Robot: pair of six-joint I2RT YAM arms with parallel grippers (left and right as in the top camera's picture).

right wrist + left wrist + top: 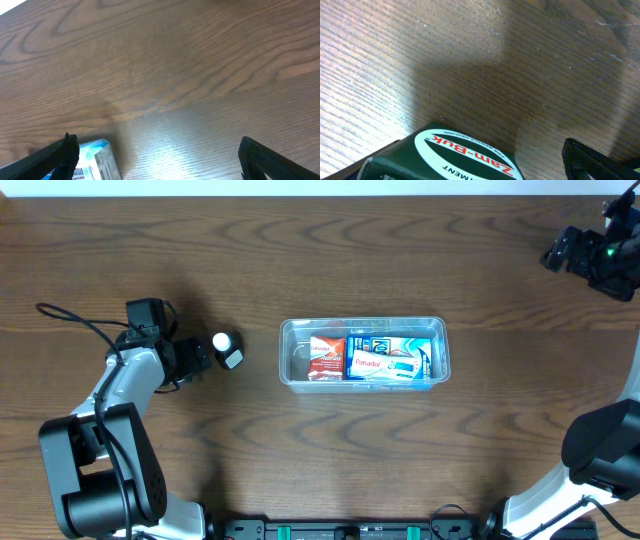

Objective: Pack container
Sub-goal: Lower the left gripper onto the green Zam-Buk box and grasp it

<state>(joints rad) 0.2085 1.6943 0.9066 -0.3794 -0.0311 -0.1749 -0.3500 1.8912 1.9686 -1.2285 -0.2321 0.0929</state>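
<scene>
The container [362, 321] is sitting mid-table, already holding a Panadol box [385, 364], a red packet [325, 355] and a blue packet [400, 345], so we are judging the packing to be well along. The right gripper [157, 150] is hovering over the far right corner, fingers spread and empty. The left gripper [208, 354] is reaching at the left, fingers spread wide around a Zam-Buk tin. The small tin [460, 155] is lying outside the tub, and we are seeing a dark bottle with a white cap in its way.

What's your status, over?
Both grippers open, left gripper at the Zam-Buk tin, right gripper empty. Container holds Panadol boxes, red packet. Dark bottle with white cap between tin and container.
</scene>
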